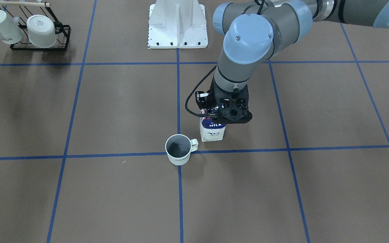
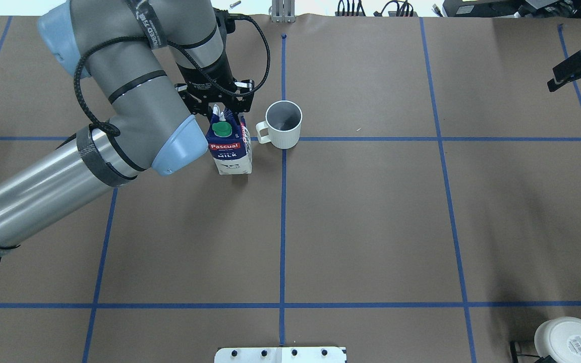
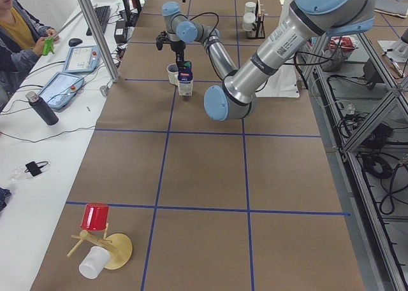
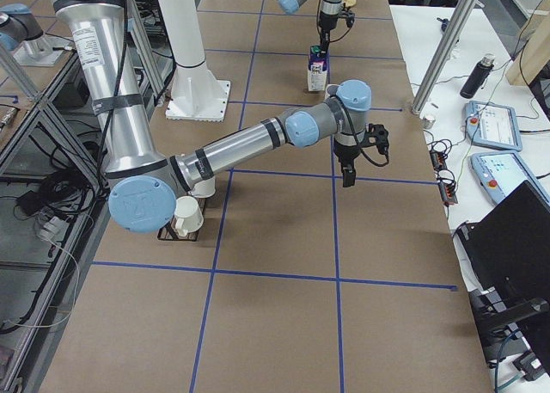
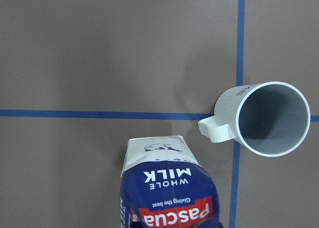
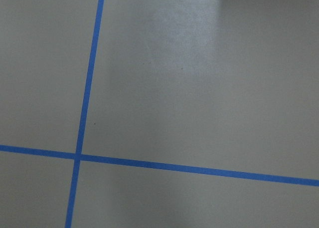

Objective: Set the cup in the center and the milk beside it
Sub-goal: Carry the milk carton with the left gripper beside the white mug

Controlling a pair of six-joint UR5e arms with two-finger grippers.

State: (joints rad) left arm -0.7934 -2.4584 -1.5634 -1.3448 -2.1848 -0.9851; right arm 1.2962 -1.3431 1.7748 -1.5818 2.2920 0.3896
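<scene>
The cup (image 2: 284, 123), a white mug with a grey inside, stands upright on the center crossing (image 2: 283, 140) of the blue tape lines, its handle toward the milk. It also shows in the front view (image 1: 178, 149) and the left wrist view (image 5: 271, 119). The milk (image 2: 230, 148), a blue and white carton with a green cap, stands upright on the surface just beside the cup's handle, apart from it. My left gripper (image 2: 218, 107) is over the carton's top, its fingers down on either side and shut on it. My right gripper (image 2: 575, 73) hangs far off at the table's right side, open and empty.
A black rack (image 1: 39, 33) with two white mugs stands near the robot base on my right. The white robot base (image 1: 177, 25) is at the table's edge. A wooden stand with a red cup (image 3: 95, 216) is at the left end. An operator (image 3: 19, 30) sits beside the table.
</scene>
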